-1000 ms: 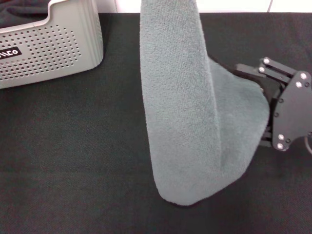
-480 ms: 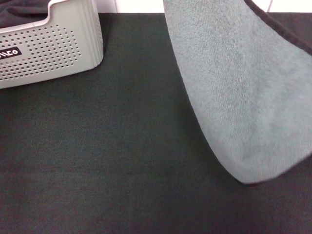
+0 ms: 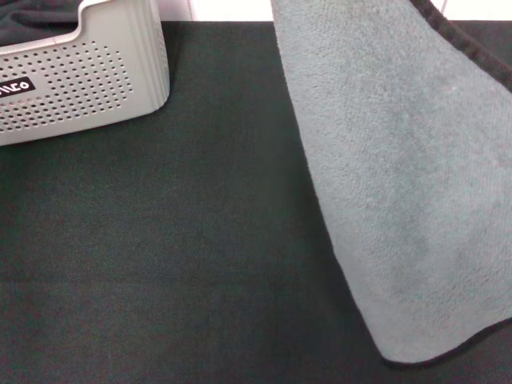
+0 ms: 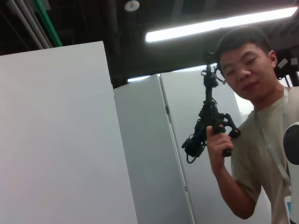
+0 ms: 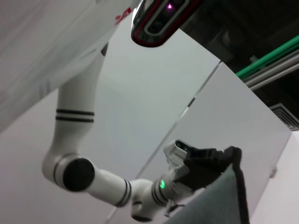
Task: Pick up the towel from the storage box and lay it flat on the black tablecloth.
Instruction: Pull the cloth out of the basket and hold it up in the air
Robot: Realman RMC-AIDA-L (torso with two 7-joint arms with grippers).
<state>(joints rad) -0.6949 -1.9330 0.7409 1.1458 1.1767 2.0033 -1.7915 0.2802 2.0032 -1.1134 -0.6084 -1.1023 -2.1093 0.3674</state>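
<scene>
Towel (image 3: pixel 400 184) spread lower, hanging over black tablecloth (image 3: pixel 176 264); left jaws gripping corner.

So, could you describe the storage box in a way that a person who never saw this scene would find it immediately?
Start from the black tablecloth that covers the whole table in the head view. At its far left corner stands the storage box, a light grey plastic basket. Rows of small holes and a black label with white letters set it apart from the soft grey-green towel hanging on the right.
</scene>
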